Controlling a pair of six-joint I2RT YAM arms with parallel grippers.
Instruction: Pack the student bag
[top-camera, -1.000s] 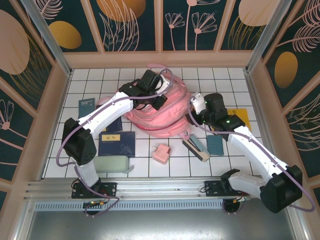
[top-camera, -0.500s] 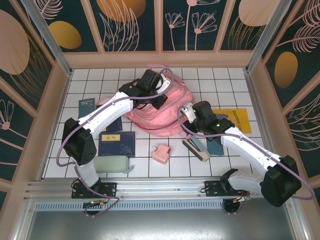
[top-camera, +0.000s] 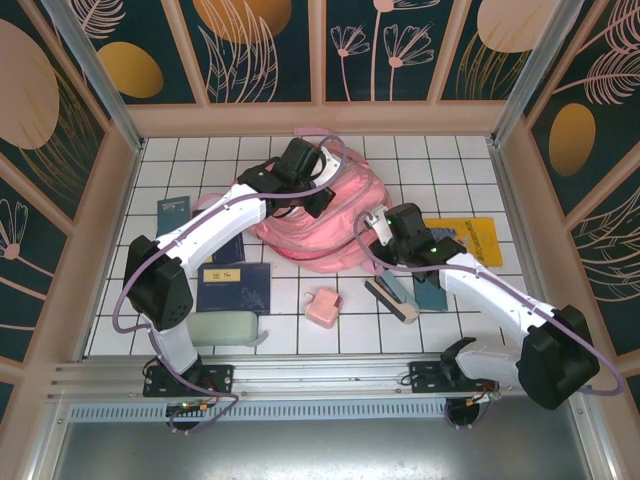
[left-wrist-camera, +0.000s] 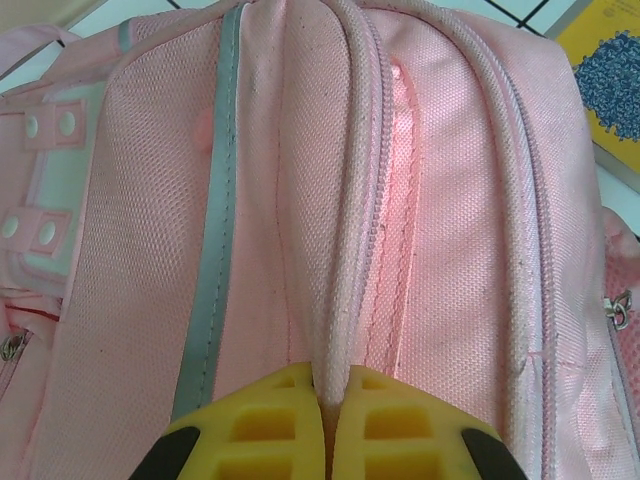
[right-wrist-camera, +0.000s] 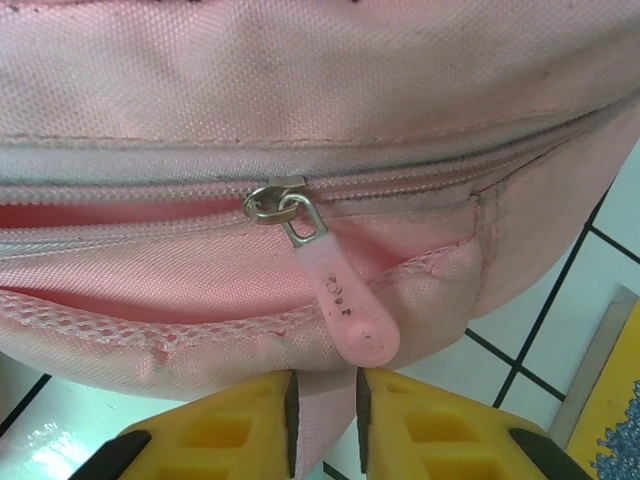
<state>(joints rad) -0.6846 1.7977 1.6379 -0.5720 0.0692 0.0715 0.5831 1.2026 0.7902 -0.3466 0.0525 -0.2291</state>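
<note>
The student bag (top-camera: 322, 240), a big pink backpack with silvery stripes, lies at the middle of the tiled table. My left gripper (top-camera: 305, 192) is on its top, shut on a raised pink piping ridge (left-wrist-camera: 345, 250) that runs between the yellow fingertips (left-wrist-camera: 332, 385). My right gripper (top-camera: 375, 228) is at the bag's right side, facing a front pocket zipper. Its jaws (right-wrist-camera: 325, 385) stand a narrow gap apart, with pink bag fabric showing in the gap. The pink zipper pull (right-wrist-camera: 345, 300) hangs from a metal slider (right-wrist-camera: 272, 200), its tip just above the right finger and not between the pads.
A small pink box (top-camera: 322, 307), a dark blue book (top-camera: 234, 288) and a pale green pouch (top-camera: 222, 328) lie in front of the bag. A yellow book (top-camera: 468, 237), a teal notebook (top-camera: 431, 292) and a long case (top-camera: 392, 296) lie right. Wooden walls (top-camera: 110, 190) surround the table.
My right gripper has moved down, in against the bag's side pocket, and its jaws have narrowed. The left gripper has kept its hold on the bag's top.
</note>
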